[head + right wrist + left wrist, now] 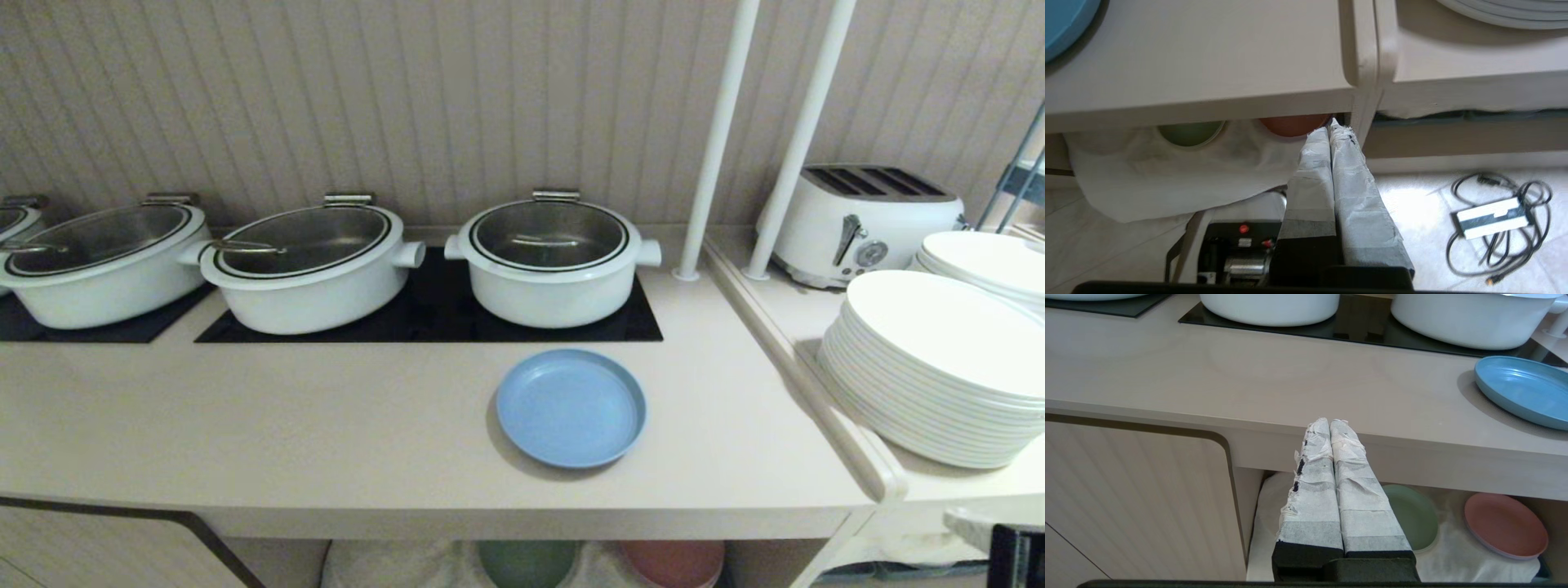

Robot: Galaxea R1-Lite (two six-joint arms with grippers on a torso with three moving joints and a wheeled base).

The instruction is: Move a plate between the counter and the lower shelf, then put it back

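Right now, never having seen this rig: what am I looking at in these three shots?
A two-armed robot at a kitchen counter. The wide shot is from its head camera; the other two sit on its wrists, looking along the fingers. On the counter: a blue plate, with three white pots behind it on black cooktop glass. To the right are stacked white plates and a toaster. The lower shelf, lined with white cloth, holds a green plate and a pink plate. The left gripper and right gripper are both shut and empty, hanging before the shelf.
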